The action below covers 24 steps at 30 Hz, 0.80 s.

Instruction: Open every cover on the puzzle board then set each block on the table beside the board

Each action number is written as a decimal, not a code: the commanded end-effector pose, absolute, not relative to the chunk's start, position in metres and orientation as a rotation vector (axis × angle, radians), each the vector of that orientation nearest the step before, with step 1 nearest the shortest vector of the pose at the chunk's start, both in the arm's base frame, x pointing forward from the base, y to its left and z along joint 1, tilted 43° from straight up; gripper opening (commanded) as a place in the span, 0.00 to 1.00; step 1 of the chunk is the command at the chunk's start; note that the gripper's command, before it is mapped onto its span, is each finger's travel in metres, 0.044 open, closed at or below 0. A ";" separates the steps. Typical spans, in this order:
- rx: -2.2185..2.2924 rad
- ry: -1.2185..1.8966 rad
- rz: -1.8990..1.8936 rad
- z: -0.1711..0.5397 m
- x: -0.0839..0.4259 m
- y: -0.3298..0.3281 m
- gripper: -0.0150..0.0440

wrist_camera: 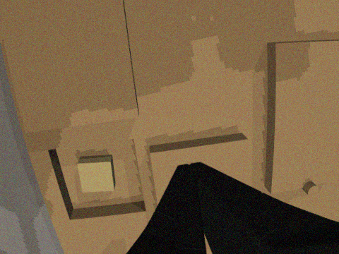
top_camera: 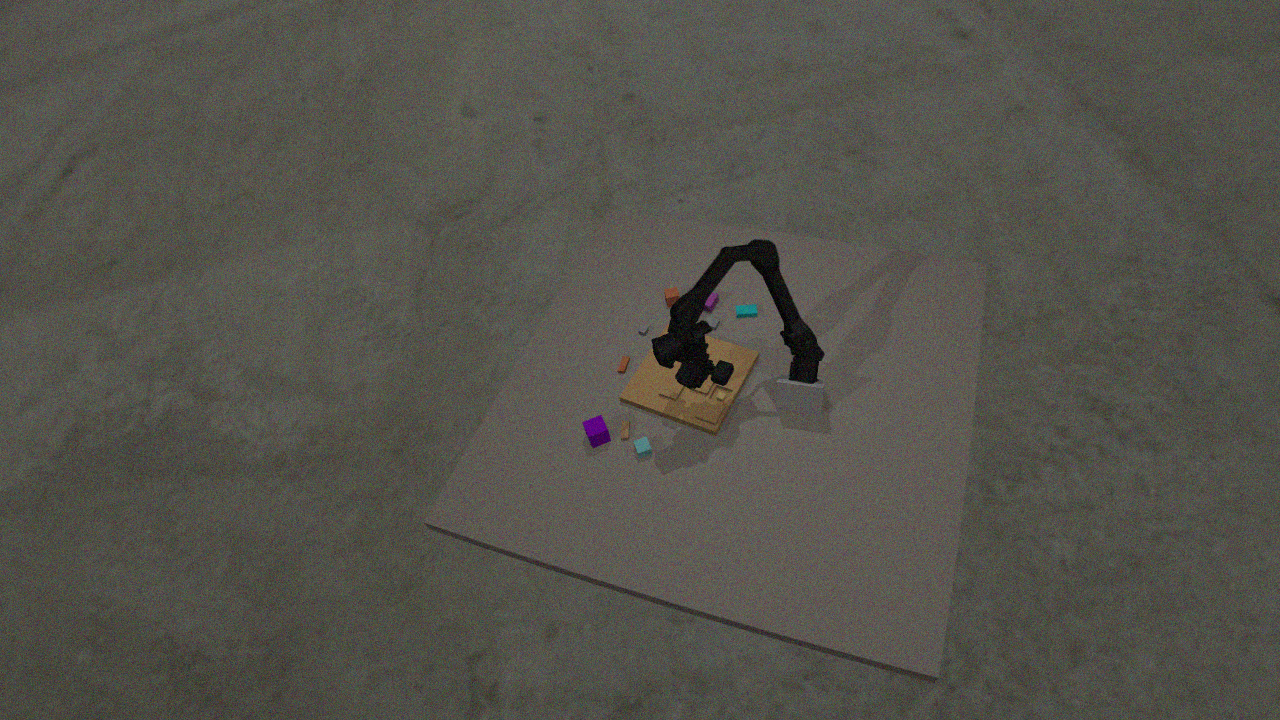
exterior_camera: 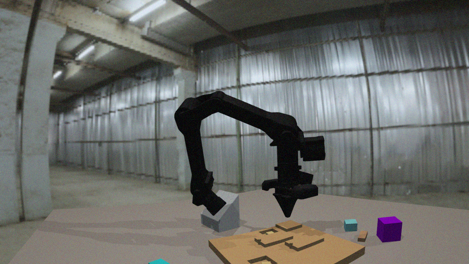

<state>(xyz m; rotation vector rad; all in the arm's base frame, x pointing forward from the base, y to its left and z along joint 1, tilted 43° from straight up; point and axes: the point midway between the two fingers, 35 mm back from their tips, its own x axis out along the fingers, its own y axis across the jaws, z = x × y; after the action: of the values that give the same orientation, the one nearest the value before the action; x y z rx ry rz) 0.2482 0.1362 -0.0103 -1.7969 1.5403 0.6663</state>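
Note:
The wooden puzzle board [top_camera: 644,389] [exterior_camera: 229,244] [wrist_camera: 212,113] lies on the table. Raised covers show on it: one at the far corner [exterior_camera: 288,225] [wrist_camera: 70,70], a middle one [exterior_camera: 275,240] [wrist_camera: 226,155] and another with a small knob [exterior_camera: 305,242] [wrist_camera: 300,123]. A pale yellow block [exterior_camera: 269,232] [wrist_camera: 95,176] sits in an uncovered square well beside the middle cover. Another yellow block [exterior_camera: 266,262] shows in an uncovered well at the lower frame edge. My gripper [exterior_camera: 287,216] [wrist_camera: 189,175] is shut and empty, above the board. The arm hides part of the board in the top view.
A purple cube [top_camera: 597,430] [exterior_camera: 389,229], a light cyan cube [top_camera: 642,445] [exterior_camera: 350,225] and a tan piece [top_camera: 625,429] [exterior_camera: 362,235] lie off one side. An orange bar [top_camera: 623,363], orange cube [top_camera: 672,295], magenta block [top_camera: 711,301] and teal block [top_camera: 746,310] lie around the board.

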 end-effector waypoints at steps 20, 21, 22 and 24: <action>-1.798 1.541 0.653 0.018 0.293 0.124 0.25; -1.798 1.541 0.653 0.018 0.293 0.124 0.25; -1.798 1.541 0.653 0.018 0.293 0.124 0.25; -1.798 1.541 0.653 0.018 0.293 0.124 0.25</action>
<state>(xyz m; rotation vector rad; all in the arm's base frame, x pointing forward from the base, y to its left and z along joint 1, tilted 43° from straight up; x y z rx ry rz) 0.2918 0.1251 0.0166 -1.7922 1.5399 0.6530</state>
